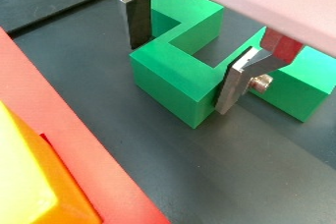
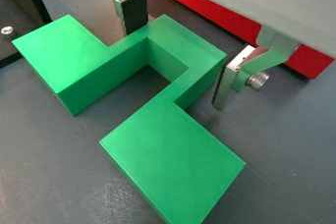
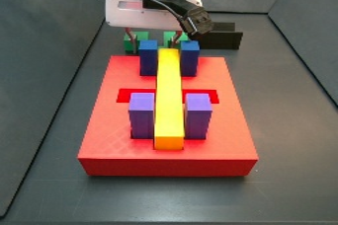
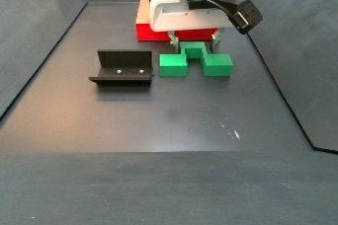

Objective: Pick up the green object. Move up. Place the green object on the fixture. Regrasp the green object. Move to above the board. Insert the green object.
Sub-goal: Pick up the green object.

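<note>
The pincer [image 2: 178, 51] straddles the green object's [image 2: 144, 100] middle bridge on the floor, fingers spread, not clenched.

The gripper [image 2: 184, 53] hangs low, jaws parted, fingers [image 2: 129, 17] pointing down.

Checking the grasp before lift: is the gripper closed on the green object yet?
Not visibly. In both wrist views the gripper straddles the green object, fingers flanking its middle section; contact is unclear.
</note>
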{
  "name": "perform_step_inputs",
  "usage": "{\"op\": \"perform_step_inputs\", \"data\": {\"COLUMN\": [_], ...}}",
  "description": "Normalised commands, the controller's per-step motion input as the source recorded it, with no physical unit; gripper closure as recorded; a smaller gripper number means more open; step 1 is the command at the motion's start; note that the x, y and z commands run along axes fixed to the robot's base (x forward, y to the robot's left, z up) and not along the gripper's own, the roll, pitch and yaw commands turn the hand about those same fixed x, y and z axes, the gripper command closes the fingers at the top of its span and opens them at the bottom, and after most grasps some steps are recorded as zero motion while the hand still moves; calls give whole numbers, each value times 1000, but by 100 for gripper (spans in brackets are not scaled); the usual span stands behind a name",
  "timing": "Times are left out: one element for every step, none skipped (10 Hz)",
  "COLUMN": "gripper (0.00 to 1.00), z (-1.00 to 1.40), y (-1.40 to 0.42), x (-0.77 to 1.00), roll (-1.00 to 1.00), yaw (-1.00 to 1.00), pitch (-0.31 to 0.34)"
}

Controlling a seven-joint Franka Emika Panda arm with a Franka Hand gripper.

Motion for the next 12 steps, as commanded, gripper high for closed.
{"op": "perform_step_inputs", "data": {"gripper": [0,100,100,100,100,100,100,100,100,100,100,100], "z": [0,0,0,0,0,0,0,0,0,0,0,0], "y": [0,0,0,0,0,0,0,0,0,0,0,0], "x": [0,0,0,0,0,0,0,0,0,0,0,0], "roll": [0,0,0,0,0,0,0,0,0,0,0,0], "yaw": [0,0,0,0,0,0,0,0,0,0,0,0], "pitch": [0,0,0,0,0,0,0,0,0,0,0,0]}}
